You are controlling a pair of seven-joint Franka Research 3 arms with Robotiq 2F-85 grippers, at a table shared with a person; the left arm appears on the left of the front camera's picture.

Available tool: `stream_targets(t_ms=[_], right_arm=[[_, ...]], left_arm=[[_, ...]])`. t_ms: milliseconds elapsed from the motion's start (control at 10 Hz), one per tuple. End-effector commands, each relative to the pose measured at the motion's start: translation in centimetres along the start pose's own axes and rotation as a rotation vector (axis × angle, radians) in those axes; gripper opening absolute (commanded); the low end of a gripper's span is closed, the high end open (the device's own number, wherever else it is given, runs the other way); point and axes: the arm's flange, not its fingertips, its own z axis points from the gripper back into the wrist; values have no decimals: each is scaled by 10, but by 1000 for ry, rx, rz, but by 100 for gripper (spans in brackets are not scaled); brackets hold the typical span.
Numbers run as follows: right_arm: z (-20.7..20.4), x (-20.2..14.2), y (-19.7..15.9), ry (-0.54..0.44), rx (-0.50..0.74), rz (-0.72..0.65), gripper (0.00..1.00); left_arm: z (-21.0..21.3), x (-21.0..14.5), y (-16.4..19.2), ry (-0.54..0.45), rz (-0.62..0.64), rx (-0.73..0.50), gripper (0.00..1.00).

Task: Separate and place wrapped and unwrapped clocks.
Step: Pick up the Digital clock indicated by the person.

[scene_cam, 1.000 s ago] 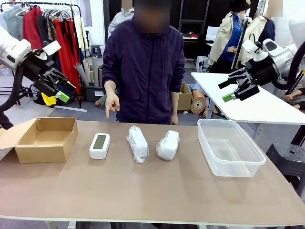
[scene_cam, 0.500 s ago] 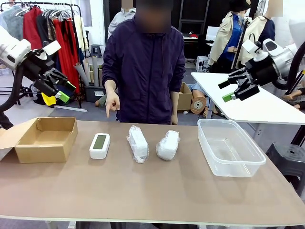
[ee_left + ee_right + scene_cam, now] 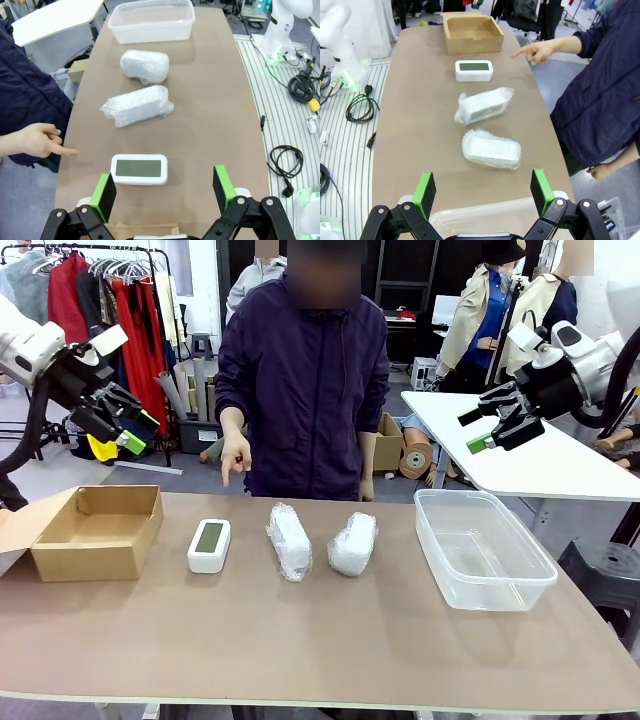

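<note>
Brown tabletop (image 3: 300, 640) runs across my front view. A person in a dark jacket (image 3: 305, 390) stands at its far edge. A clear plastic tub (image 3: 495, 595) sits at the right end and an open cardboard box (image 3: 90, 562) at the left end.

My left pincer (image 3: 140, 432) hangs in the air above the box end, jaws wide, gripping nothing. My right pincer (image 3: 470, 434) hangs high near the tub end, also wide and gripping nothing.

Three items lie in a row between box and tub, none touching:
- longer bubble-wrapped bundle (image 3: 289, 540), in the middle
- shorter bubble-wrapped bundle (image 3: 352, 543), nearer the tub
- bare white digital clock (image 3: 209, 545), nearest the box, screen up

The person's hand (image 3: 236, 458) points a finger down at the far edge, just beyond the clock.
</note>
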Motion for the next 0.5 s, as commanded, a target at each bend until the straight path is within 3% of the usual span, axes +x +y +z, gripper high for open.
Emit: stream_targets(t_ms=[0, 400], right_arm=[[-1, 1, 1, -3, -5, 4, 100], [-1, 1, 1, -3, -5, 4, 100]], left_arm=[[1, 0, -1, -3, 0, 2, 100], [1, 0, -1, -3, 0, 2, 100]])
